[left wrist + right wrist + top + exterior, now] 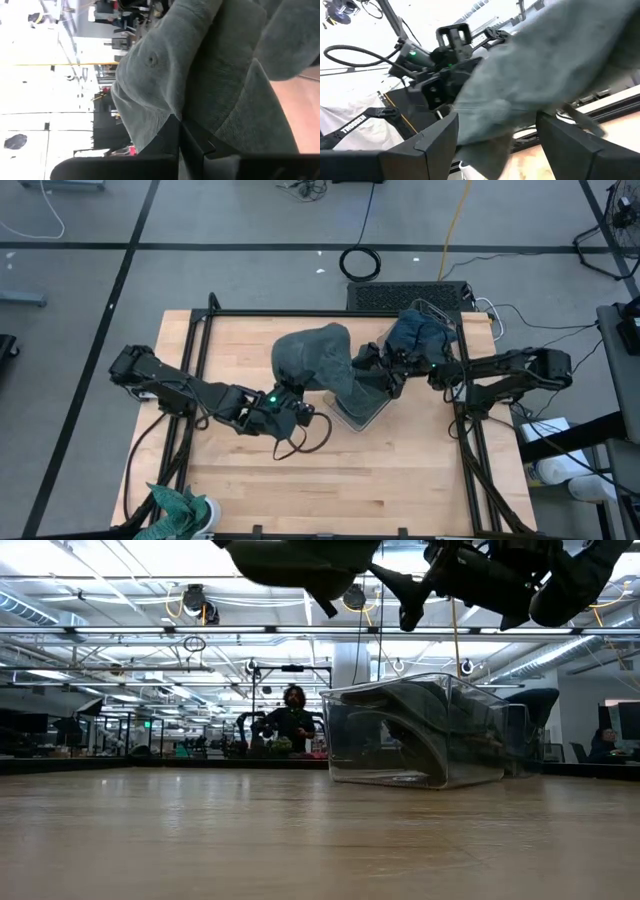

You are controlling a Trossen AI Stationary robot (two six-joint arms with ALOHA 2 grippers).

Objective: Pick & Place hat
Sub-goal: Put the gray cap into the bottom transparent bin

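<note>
Keep the grey hat level and high as it passes over the clear bin — the left arm holds it aloft above the table. The left gripper is clenched on the hat's near edge; the right gripper has its fingers spread around the hat's far side; a second, blue hat lies behind.

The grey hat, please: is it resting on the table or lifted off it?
Lifted. The grey hat hangs above the wooden table, held by the left end effector.
</note>
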